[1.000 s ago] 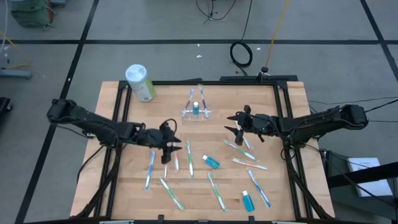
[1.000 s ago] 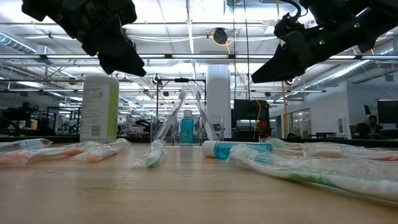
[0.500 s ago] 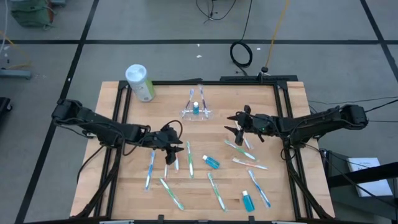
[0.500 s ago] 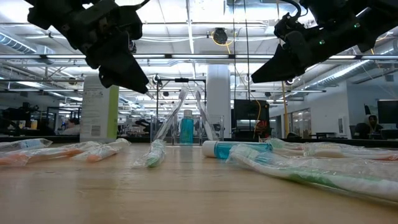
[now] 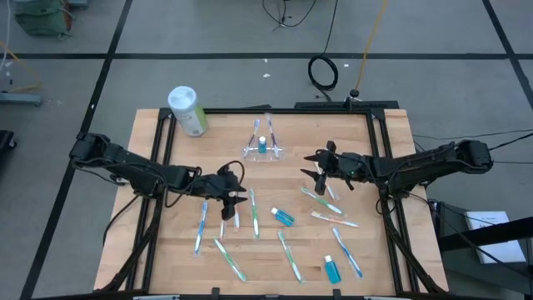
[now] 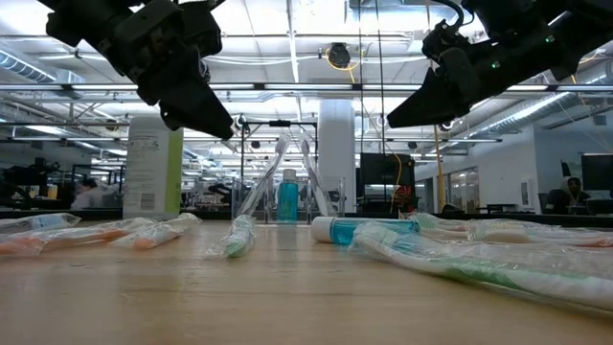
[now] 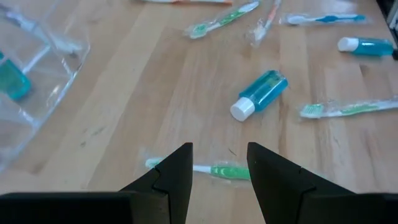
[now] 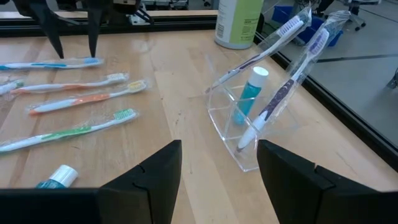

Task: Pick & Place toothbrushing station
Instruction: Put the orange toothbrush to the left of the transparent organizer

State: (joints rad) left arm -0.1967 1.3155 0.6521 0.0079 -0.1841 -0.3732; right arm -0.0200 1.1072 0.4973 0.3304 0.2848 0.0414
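While both arms hang above the counter [image 5: 166, 250], neither holds anything. Left pincer [image 5: 236, 195] sits mid-counter, just left of centre, fingers [image 7: 176, 173] parted with a clear gap, over a wrapped green toothbrush [image 7: 217, 170]. A small blue bottle [image 7: 258, 93] with a white cap lies just beyond that brush.

Right pincer [image 5: 317, 168] is right of centre, fingers [image 8: 154, 167] spread wide, raised off the wood in the low view, nothing between them.

Toothbrushing station [image 5: 263, 148] stands upright near the counter's far edge, centre, between the two pincers but further back than both, touched by neither. It's clear plastic, with a small teal tube [image 8: 250, 90] standing in it and two wrapped brushes [image 8: 292, 68] leaning out of it. Hard to say from above where its base ends against the wood.

Pale-green cylinder [image 5: 186, 109] with a white lid stands at the far left corner, well apart from the station.

Loose wrapped toothbrushes [image 5: 255, 213] and another blue bottle [image 5: 331, 268] are scattered over the near half of the counter.
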